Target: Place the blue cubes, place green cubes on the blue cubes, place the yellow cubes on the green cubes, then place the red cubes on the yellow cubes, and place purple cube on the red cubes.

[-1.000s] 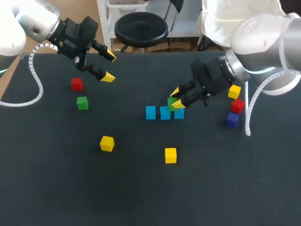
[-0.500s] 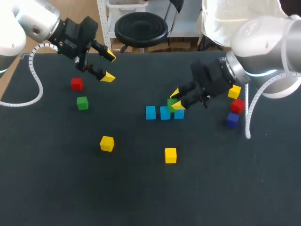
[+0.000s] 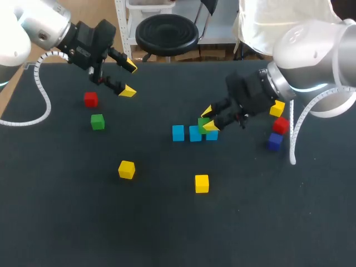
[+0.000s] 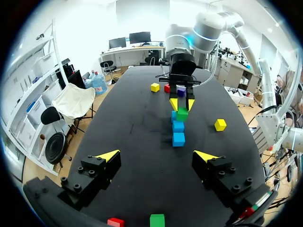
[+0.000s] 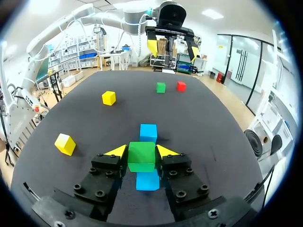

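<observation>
Three blue cubes (image 3: 178,132) lie in a row at the table's middle. My right gripper (image 3: 208,119) is shut on a green cube (image 3: 203,123) right above the row's middle and right cubes; whether it touches them I cannot tell. In the right wrist view the green cube (image 5: 141,156) sits between both fingers, with one blue cube (image 5: 148,181) under it and another (image 5: 148,132) ahead. My left gripper (image 3: 129,79) hangs open and empty at the far left, above a red cube (image 3: 90,99) and a second green cube (image 3: 97,121). The left wrist view shows its gripper (image 4: 157,156) open.
Two yellow cubes (image 3: 127,169) (image 3: 202,183) lie toward the front. At the right, beside my right arm, lie a yellow cube (image 3: 277,108), a red cube (image 3: 281,125) and a purple cube (image 3: 275,141).
My right gripper with the green cube has stayed at about the same height. The left arm has not moved.
</observation>
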Action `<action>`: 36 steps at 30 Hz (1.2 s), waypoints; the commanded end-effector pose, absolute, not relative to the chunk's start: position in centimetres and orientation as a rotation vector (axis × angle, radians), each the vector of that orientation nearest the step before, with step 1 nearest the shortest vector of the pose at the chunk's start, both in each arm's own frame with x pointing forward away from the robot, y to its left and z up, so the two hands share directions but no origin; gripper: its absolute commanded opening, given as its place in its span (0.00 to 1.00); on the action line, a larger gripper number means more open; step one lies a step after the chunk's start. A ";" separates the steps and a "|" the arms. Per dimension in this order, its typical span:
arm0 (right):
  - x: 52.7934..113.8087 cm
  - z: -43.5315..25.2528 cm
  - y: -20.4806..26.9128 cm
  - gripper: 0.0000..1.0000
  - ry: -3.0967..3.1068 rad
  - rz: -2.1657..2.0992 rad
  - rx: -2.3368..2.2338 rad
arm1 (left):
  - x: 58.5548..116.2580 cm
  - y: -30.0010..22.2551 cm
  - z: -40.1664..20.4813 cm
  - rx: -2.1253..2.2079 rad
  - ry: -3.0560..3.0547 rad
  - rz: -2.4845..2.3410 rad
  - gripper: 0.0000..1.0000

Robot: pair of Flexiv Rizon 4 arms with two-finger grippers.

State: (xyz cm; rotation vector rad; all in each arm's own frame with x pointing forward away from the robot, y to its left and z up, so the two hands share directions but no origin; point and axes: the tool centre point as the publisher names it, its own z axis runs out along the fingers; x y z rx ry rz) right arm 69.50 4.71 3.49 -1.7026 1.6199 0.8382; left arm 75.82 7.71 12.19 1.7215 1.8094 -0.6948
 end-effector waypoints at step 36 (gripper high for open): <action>70.8 2.6 4.3 0.46 1.622 0.841 -1.714 | 75.8 7.7 12.2 1.723 1.809 -0.694 1.00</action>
